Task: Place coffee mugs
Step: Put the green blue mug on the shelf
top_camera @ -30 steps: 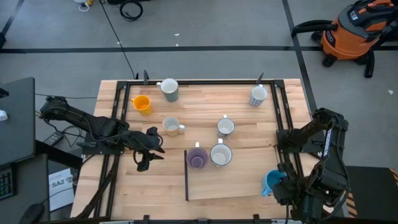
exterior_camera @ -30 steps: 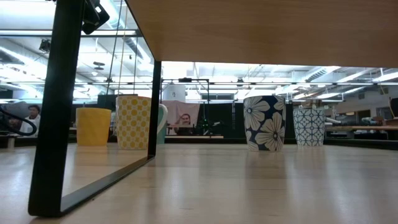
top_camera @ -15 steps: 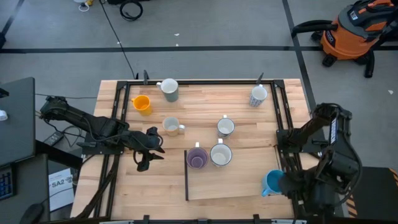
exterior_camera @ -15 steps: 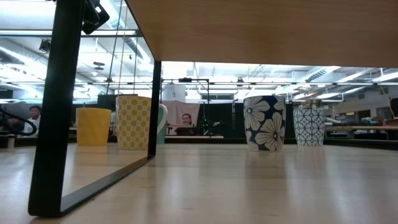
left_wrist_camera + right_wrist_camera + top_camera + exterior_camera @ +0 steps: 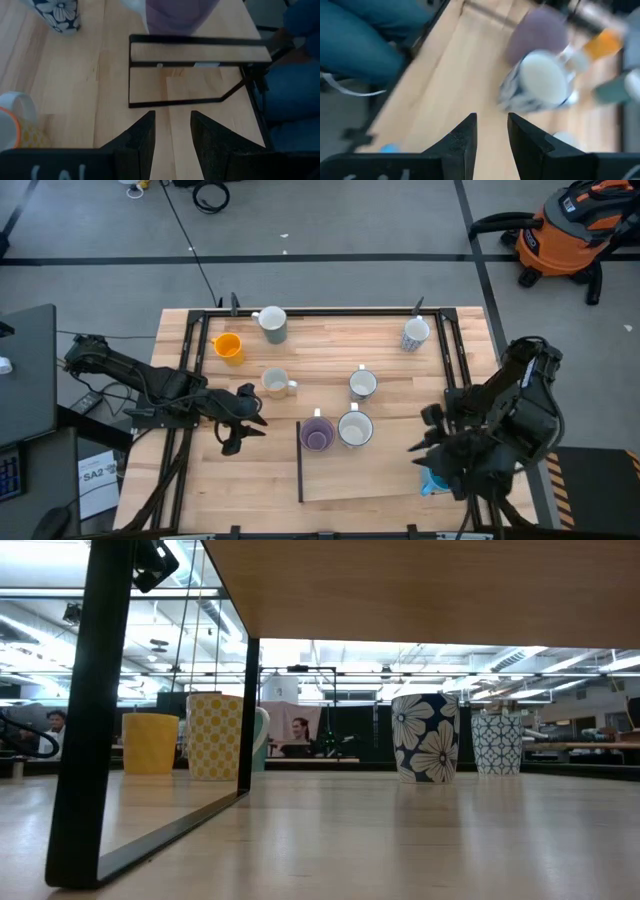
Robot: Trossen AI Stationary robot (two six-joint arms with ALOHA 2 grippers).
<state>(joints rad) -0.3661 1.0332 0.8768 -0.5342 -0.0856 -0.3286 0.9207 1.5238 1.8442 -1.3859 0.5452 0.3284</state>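
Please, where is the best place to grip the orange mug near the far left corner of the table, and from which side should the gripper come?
Probably the rim, from straight above. The orange mug stands upright with its mouth open to the top, and its handle points toward the table's left edge. One finger inside and one outside the wall, on the side away from the handle, looks safest. The left gripper is the nearer one, and its fingers stand slightly apart with nothing between them.

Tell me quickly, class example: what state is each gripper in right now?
Left gripper: open, holding nothing, over bare wood near the black rack.
Right gripper: open, empty, above the shelf board near the blue mug.
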